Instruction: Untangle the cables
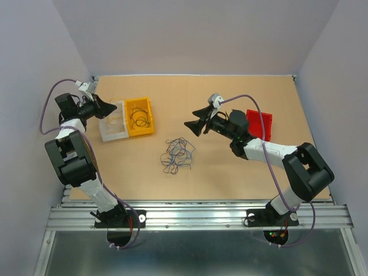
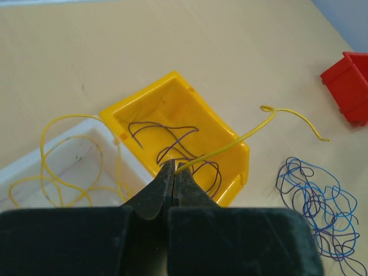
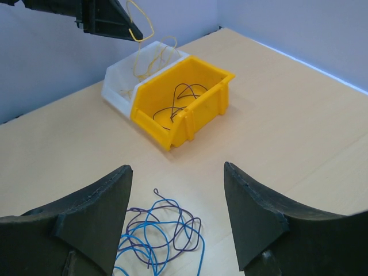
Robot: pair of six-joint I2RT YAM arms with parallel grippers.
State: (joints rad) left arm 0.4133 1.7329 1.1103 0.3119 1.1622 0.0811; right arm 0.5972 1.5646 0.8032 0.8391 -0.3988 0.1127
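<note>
The left gripper [image 2: 174, 168] was clamped on a yellow wire [image 2: 230, 144] above the white bin [image 1: 114, 137] near the desk's left edge, while the right gripper [image 3: 175, 172], its jaws apart, hung nearer the blue-purple cable tangle [image 1: 177, 155] at mid-desk.

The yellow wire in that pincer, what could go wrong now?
The left pincer holds the yellow wire only at its very tips, so it might slip out. The wire's loose end sticks out toward the yellow bin with purple wires, not the white bin with other yellow wires, so it could land in the wrong bin.
</note>
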